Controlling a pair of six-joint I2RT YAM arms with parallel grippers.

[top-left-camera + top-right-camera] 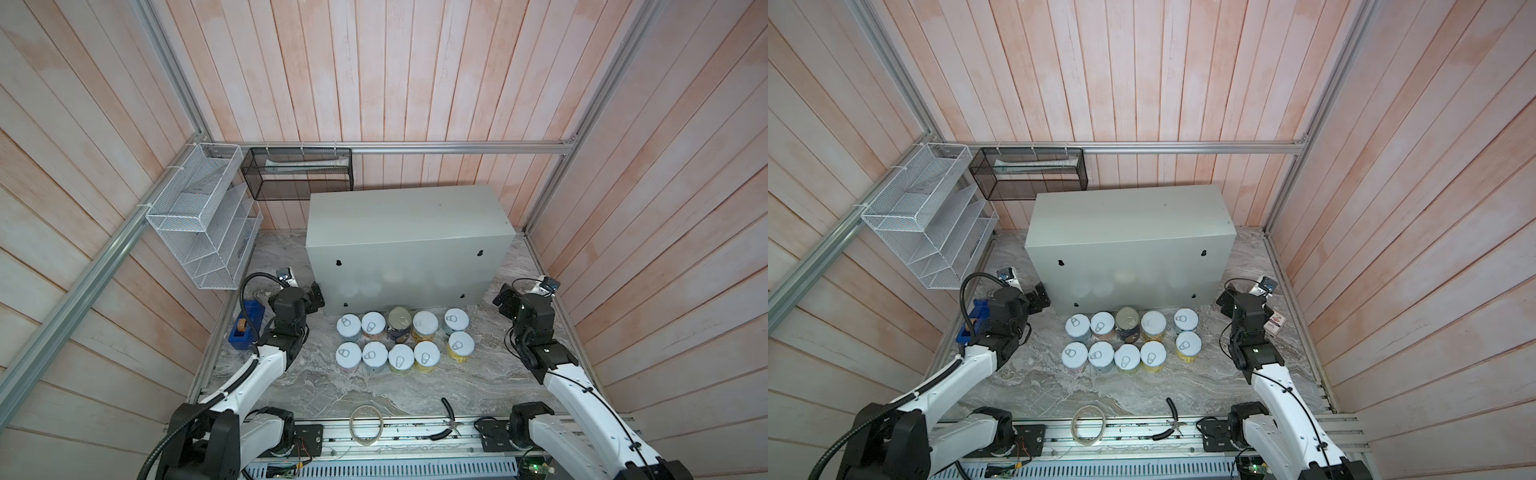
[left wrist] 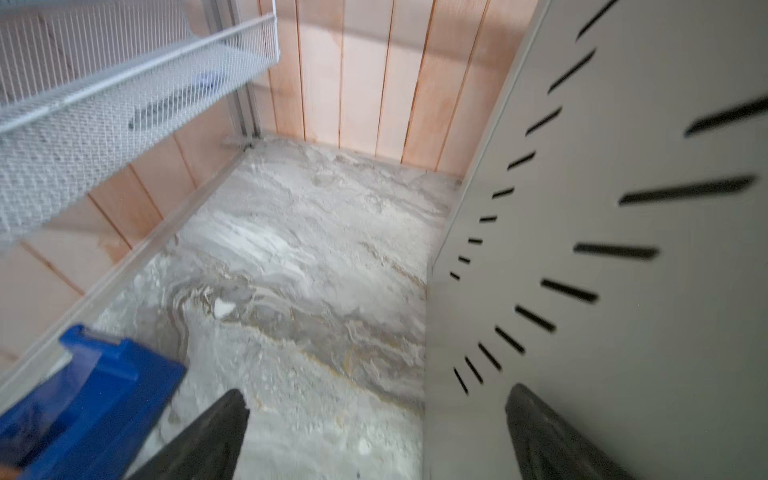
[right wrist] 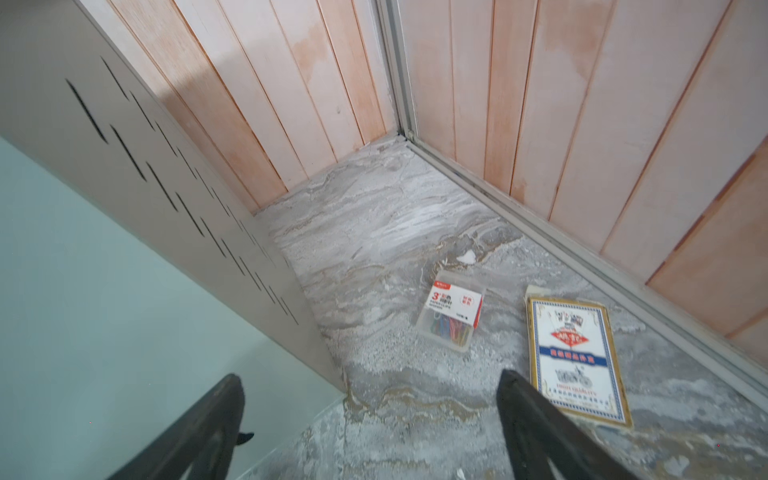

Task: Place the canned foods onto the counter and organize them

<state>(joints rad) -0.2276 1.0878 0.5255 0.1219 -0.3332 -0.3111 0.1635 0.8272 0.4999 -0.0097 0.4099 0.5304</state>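
Several canned foods stand in two rows on the marble surface, close to the front of the counter (image 1: 407, 216) (image 1: 1129, 216). Most are short with white pull-tab lids (image 1: 348, 356) (image 1: 1074, 354). One taller dark navy can (image 1: 400, 323) (image 1: 1127, 323) is in the back row, with a white-lidded can (image 1: 425, 325) next to it. The counter's flat top is bare. My left gripper (image 1: 316, 295) (image 2: 377, 388) is open and empty at the counter's front left corner. My right gripper (image 1: 505, 297) (image 3: 368, 374) is open and empty at its front right corner.
A white wire rack (image 1: 203, 220) and a black mesh basket (image 1: 299, 174) hang at the back left. A blue tape dispenser (image 1: 245, 324) sits left of my left arm. A tape roll ring (image 1: 366, 424) and pliers (image 1: 449, 419) lie near the front edge. A paper clip box (image 3: 451, 316) and a card box (image 3: 573, 357) lie right of the counter.
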